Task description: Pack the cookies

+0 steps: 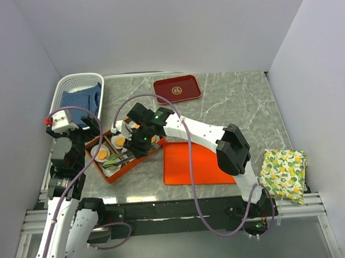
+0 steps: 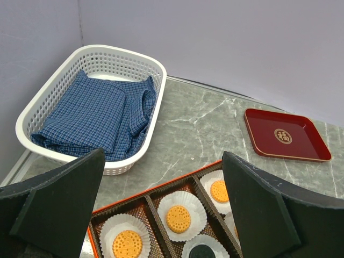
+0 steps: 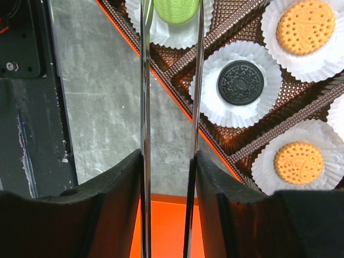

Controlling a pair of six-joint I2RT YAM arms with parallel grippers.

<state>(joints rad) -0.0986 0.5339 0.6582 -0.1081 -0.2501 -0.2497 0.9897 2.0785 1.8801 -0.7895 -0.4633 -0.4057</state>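
Cookie box (image 2: 156, 192): orange rim, smooth, slight sheen; brown dividers (image 3: 215, 35) finely ribbed.
Inside box: white paper cups (image 3: 203, 97), pleated, matt; orange cookies (image 3: 305, 26) and black cookie (image 3: 240, 82) matt, embossed faces; green cookie (image 3: 177, 11) matt.
Over box: tweezers (image 3: 144, 97), polished metal, mirror-bright.
Under box: table (image 1: 235, 102), grey marble look, smooth, low sheen.
Beyond box: white perforated plastic basket (image 2: 45, 99) holding blue checked woven cloth (image 2: 91, 115); dark red tray (image 2: 260, 129), glossy, lacquer-like.
Right of box: orange sheet (image 1: 204, 168), smooth; lemon-print cloth (image 1: 285, 172), soft, matt.

1. Left arm (image 1: 63, 166) stands folded at the near left, left gripper (image 2: 162, 161) with jaws spread wide.
2. Right arm (image 1: 204, 133) stretches leftward, right gripper (image 3: 168, 161) pinching thin metal tongs (image 3: 144, 80).
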